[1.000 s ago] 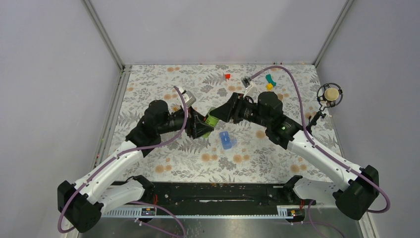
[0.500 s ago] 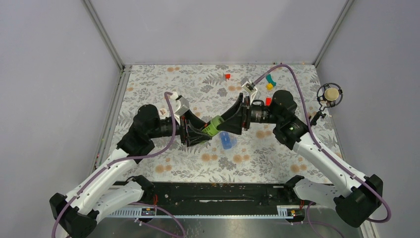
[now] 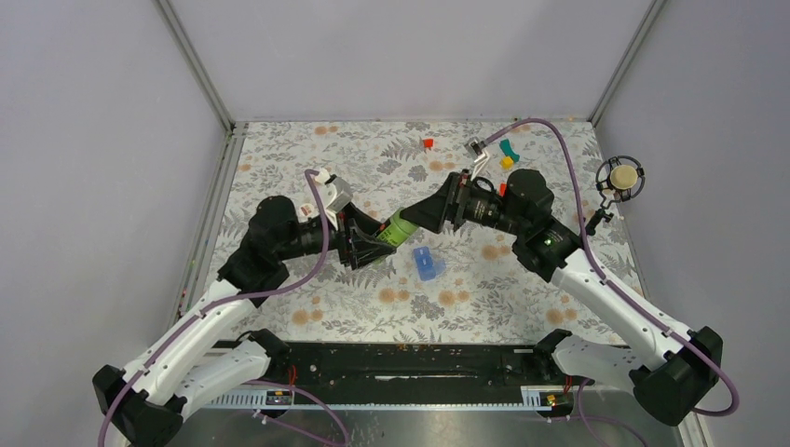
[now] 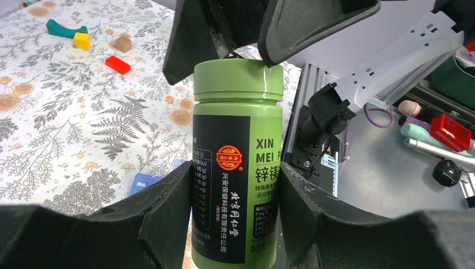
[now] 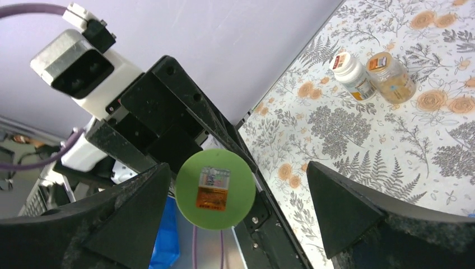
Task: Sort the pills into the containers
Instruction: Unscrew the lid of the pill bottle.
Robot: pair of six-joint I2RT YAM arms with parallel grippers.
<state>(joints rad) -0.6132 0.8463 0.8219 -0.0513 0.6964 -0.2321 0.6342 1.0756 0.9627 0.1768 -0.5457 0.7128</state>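
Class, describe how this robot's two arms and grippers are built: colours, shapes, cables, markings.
Left arm and right arm: white links, black joints, a purple cable looped along each, a white camera block at each wrist. Left gripper and right gripper have black wedge-shaped fingers. A green light marks the right arm.

The bottle [image 4: 238, 168] is bright green with a black label bearing a red-and-gold emblem, the pill box [image 3: 428, 264] translucent blue, the block [image 4: 117, 64] red, the hooked piece [image 4: 66, 28] teal, the cube [image 4: 82, 40] yellow, and the tablecloth [image 3: 373, 317] white with grey ferns and orange flowers
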